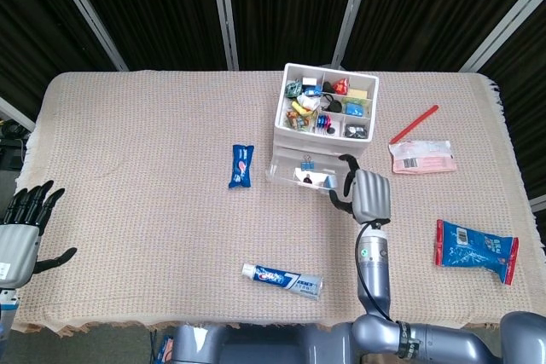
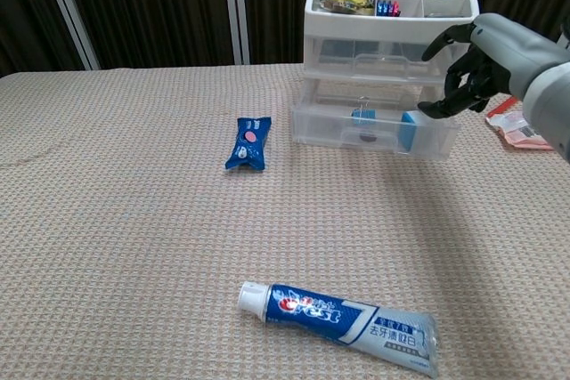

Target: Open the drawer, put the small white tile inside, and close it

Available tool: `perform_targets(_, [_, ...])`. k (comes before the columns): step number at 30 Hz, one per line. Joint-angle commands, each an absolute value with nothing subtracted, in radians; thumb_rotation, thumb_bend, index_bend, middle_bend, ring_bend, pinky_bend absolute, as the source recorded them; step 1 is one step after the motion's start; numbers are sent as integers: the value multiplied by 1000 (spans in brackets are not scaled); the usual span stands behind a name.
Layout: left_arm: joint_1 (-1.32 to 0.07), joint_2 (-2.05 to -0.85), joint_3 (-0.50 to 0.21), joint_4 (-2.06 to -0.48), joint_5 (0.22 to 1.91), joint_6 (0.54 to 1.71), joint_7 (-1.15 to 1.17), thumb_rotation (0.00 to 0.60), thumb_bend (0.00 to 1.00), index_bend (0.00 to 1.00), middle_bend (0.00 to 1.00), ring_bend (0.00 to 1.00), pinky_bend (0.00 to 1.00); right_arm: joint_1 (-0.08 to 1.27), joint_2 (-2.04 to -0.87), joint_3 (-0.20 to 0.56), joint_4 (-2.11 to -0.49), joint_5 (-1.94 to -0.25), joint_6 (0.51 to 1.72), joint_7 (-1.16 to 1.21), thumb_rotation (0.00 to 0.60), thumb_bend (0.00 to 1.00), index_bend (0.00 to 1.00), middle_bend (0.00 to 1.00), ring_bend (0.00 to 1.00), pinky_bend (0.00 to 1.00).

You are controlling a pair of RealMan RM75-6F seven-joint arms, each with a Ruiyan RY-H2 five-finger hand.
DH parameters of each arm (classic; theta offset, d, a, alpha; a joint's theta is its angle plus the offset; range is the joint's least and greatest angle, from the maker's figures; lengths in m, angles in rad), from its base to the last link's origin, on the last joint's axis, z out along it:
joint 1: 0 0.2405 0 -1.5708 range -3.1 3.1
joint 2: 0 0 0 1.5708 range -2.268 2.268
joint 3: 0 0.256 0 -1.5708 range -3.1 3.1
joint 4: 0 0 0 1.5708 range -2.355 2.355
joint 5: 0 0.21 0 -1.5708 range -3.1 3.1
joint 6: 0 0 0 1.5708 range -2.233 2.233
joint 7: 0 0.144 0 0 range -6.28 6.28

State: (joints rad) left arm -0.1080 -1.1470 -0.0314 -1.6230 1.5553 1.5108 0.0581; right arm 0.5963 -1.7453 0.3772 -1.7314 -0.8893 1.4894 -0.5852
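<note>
While the lower drawer stands pulled out, the scene reads as follows
Worktop: cloth-covered worktop [image 1: 136, 142] with wide bare room left of the organizer; far edge lies close to it
Organizer: clear drawer unit [image 2: 383, 51], cluttered tray on top
Drawer: bottom drawer [image 2: 374, 131] open toward the robot, binder clip inside it
Right hand: right hand [image 2: 476, 64] empty, fingers loosely curled, just beside the drawer's right front corner
Left hand: left hand [image 1: 21, 228] released and spread at the near left edge, well apart
Toothpaste: tube [image 2: 338, 318] near the front, clear of the path
Tile: small white tile [image 2: 409, 130] inside the drawer, right end, standing on edge; likely light, stiff, slippery
Hold: for closing, push the drawer's front squarely
</note>
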Motion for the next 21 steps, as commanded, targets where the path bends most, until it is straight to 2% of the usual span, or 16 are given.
perform_targets(1, [-107,-1149,-33,-1622,1556,1515,59,600,152,86,0,0,0,543,-1685,216,-1749,-1125,1512,-503,600,191,321,526,471,446])
perform_targets(3, [-106,-1151,-34,-1621,1556,1519,59,600,152,86,0,0,0,534,-1658,143,-1723,-1229,1507,-488,600,192,321,443,353,384])
perform_targets(5, [-105,-1153,-35,-1620,1556,1522,60,600,152,86,0,0,0,527,-1632,76,-1679,-1324,1505,-485,600,192,310,312,193,279])
perform_targets(8, [-103,-1155,-38,-1620,1546,1521,59,600,152,86,0,0,0,520,-1597,-9,-1604,-1432,1489,-515,600,194,227,162,25,116])
perform_targets(13, [-99,-1159,-50,-1621,1523,1527,67,600,174,86,0,0,0,518,-1568,-71,-1536,-1512,1471,-620,600,205,180,111,0,37])
perform_targets(21, [-95,-1163,-62,-1637,1487,1523,86,600,183,86,0,0,0,531,-1581,-115,-1377,-1657,1441,-771,600,216,179,59,0,5])
